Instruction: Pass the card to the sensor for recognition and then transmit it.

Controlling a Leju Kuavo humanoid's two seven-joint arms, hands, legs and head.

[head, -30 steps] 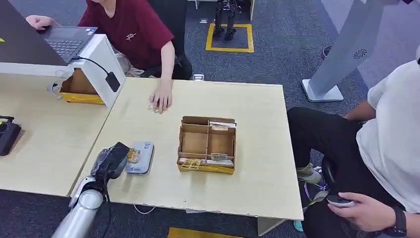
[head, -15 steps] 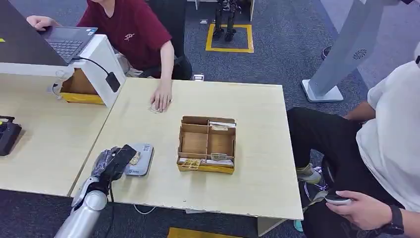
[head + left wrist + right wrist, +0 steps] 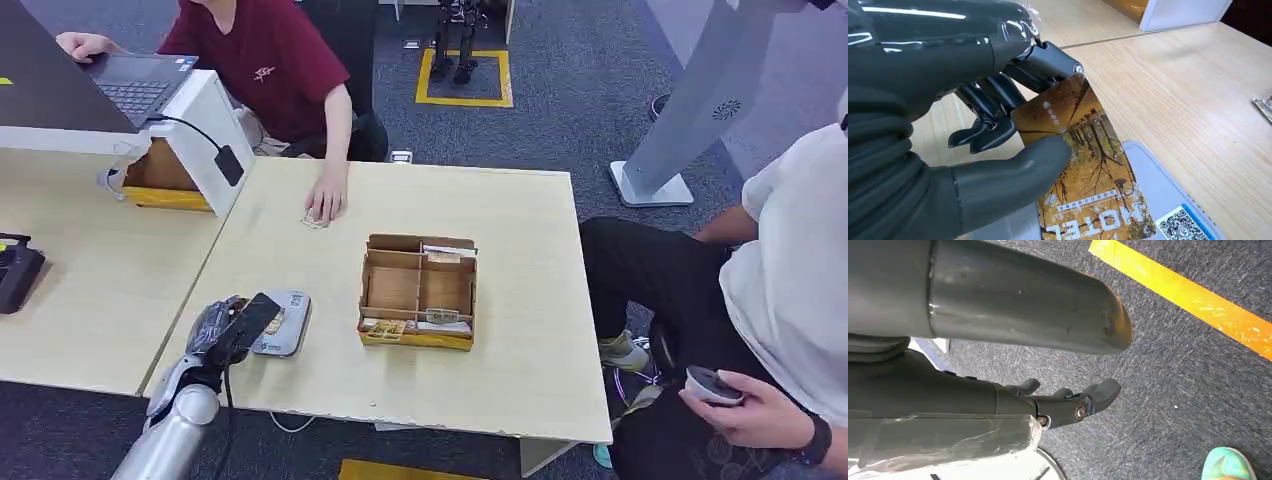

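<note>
My left hand [image 3: 226, 328] pinches an orange hotel card [image 3: 270, 320] between thumb and fingers near the table's front left corner. In the left wrist view the card [image 3: 1083, 170] lies tilted just over the grey sensor pad [image 3: 1173, 200], its free end above the pad's face by a QR sticker. The sensor pad [image 3: 288, 322] lies flat on the light wooden table [image 3: 520, 250]. My right hand [image 3: 1068, 402] hangs over dark carpet, holding nothing, fingers loosely bent away from the thumb.
A divided cardboard box [image 3: 418, 292] with cards stands right of the sensor. A person in red rests a hand [image 3: 326, 203] on a small card at the far side. Another seated person at the right holds a controller [image 3: 712, 385]. A white stand [image 3: 205, 130] stands at the back left.
My left hand has turned and dropped a little toward the front edge, bringing the card lower over the sensor. The person at the right has raised the controller.
</note>
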